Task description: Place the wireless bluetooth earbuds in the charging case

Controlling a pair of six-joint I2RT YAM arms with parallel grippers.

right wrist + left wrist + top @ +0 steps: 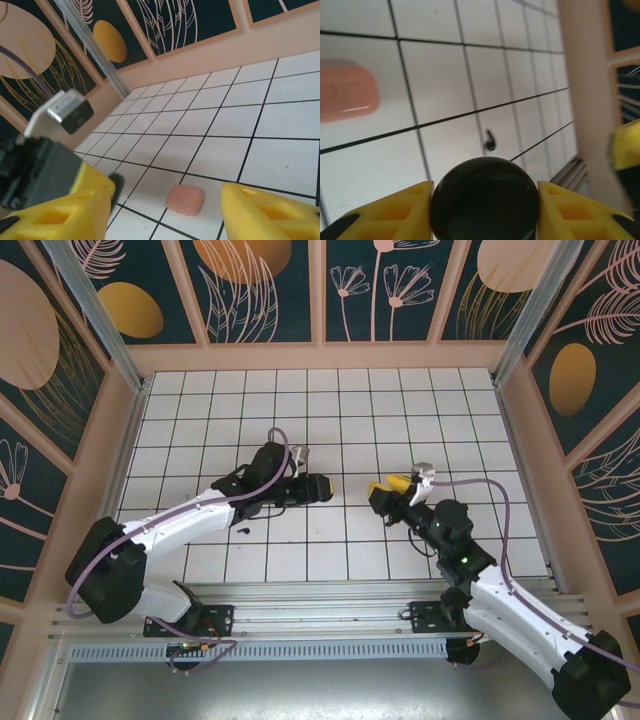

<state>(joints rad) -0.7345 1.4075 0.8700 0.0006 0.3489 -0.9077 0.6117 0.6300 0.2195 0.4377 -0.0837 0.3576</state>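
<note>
The left end effector [485,212] is clenched on a black round case [485,180]. The right end effector [167,214] hangs released near a pink case [185,199]. One black earbud [490,140] lies loose on the tabletop [445,75], at eight o'clock from the black round case, so insertion seems not yet begun.

One black earbud [490,140], one pink case [345,92], one black round object [485,200].

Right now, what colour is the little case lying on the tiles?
Salmon pink; the charging case shows best in the right wrist view.
</note>
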